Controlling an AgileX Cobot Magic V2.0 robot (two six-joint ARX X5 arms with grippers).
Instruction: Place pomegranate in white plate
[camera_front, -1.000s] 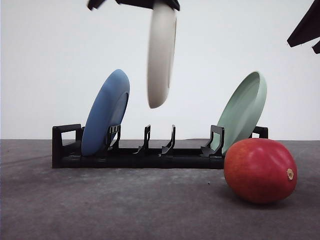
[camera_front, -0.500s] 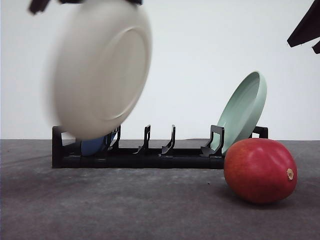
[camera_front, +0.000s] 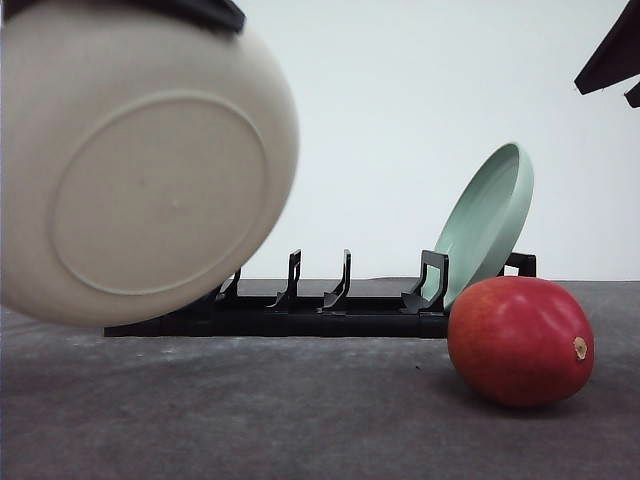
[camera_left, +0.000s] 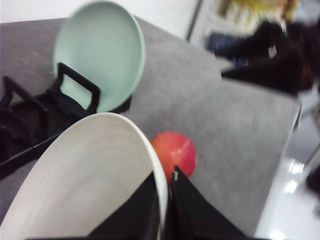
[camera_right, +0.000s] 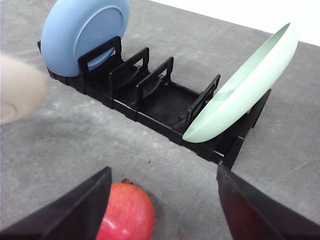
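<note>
The white plate (camera_front: 140, 170) hangs in the air at the left, close to the camera, with its underside facing me. My left gripper (camera_left: 165, 175) is shut on the plate's rim (camera_left: 161, 170). The pomegranate (camera_front: 520, 340), red with a small brown crown, lies on the grey table at the right, in front of the rack's right end. In the left wrist view the pomegranate (camera_left: 174, 152) sits just past the plate's edge. My right gripper (camera_right: 164, 172) hovers open above the pomegranate (camera_right: 125, 212), which lies by one finger.
A black dish rack (camera_front: 320, 310) stands across the middle of the table. A pale green plate (camera_front: 485, 225) leans in its right end, close behind the pomegranate. A blue plate (camera_right: 82, 30) stands in its left end. The middle slots (camera_right: 150, 95) are empty.
The white plate, held edge-on above the rack a second ago, has swung left and toward the camera, turning its underside to me and covering the blue plate. The pomegranate and right arm stayed put.
</note>
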